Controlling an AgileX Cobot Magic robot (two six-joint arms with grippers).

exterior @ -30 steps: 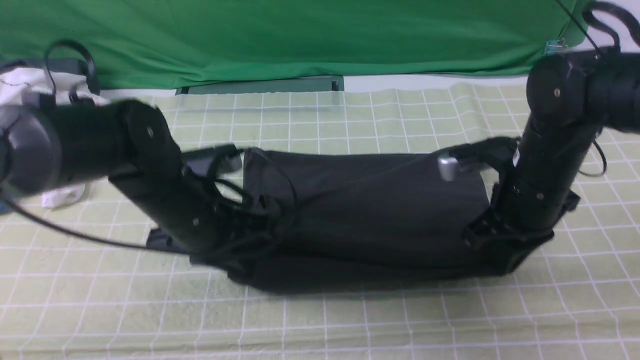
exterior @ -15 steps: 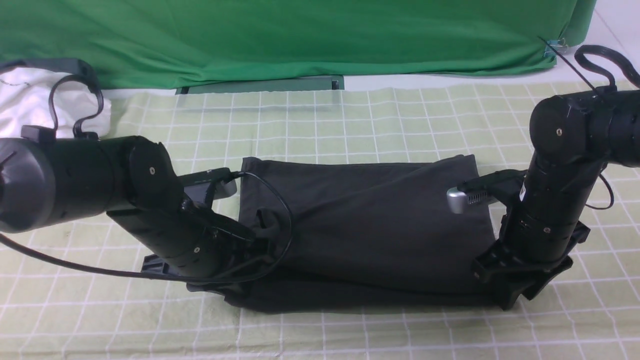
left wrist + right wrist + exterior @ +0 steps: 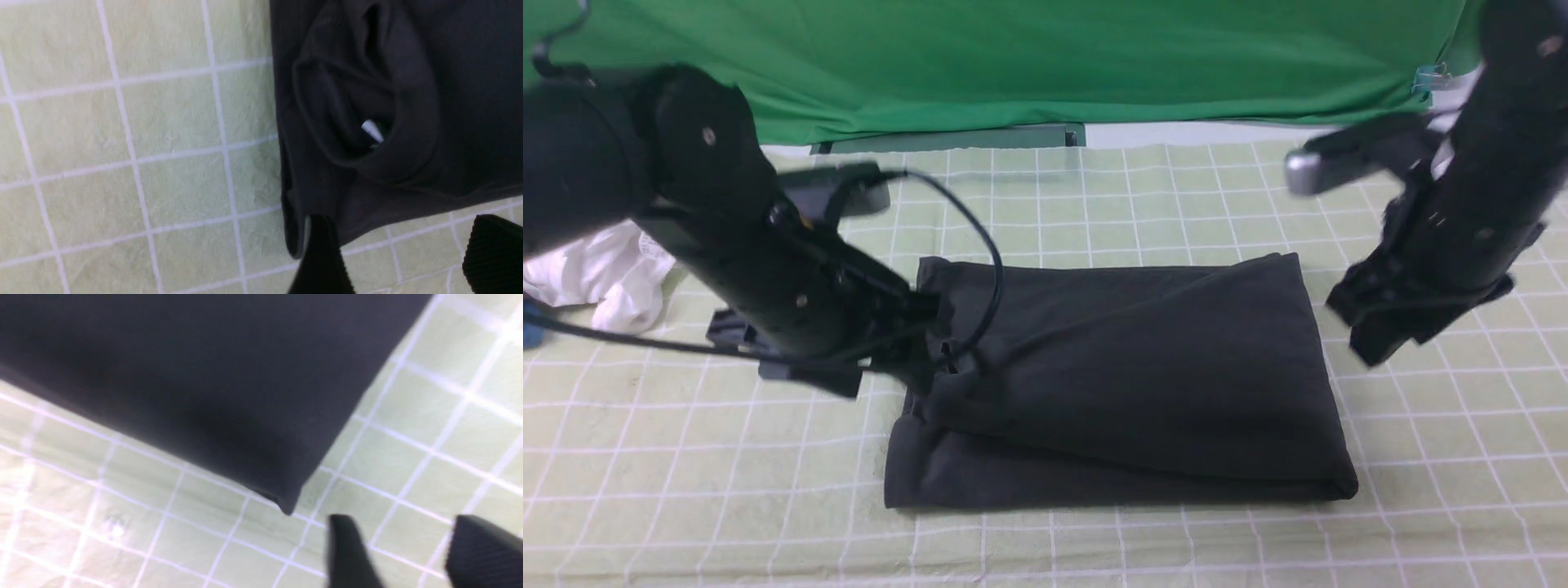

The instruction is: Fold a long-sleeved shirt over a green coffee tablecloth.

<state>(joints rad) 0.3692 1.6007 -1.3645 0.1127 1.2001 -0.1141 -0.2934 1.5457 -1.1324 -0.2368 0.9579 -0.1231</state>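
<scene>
Black cotton: the long-sleeved shirt (image 3: 1119,384) lies as a folded rectangle in the middle of the green coffee tablecloth (image 3: 1094,196), its layers stacked along the near edge.
Just changed: half a second ago both arms were low at the shirt's near corners; now both have risen clear, and the fabric lies flat where it was set.
Left side: the left end effector (image 3: 406,261) has its fingers spread wide with nothing between them, above the shirt's left end.
Right side: the right end effector (image 3: 414,555) is parted and empty, over bare tablecloth just beside the shirt's corner.
Meaning: this fold looks released and holding; the task seems near its end.
Left wrist only: the collar opening and the white neck label (image 3: 372,130), which the front view shows as a dark lump.
Right wrist only: a clean corner, no cloth snagged, though blurred.
Front only: the whole outline, and a white garment (image 3: 613,269) well apart on the left.
</scene>
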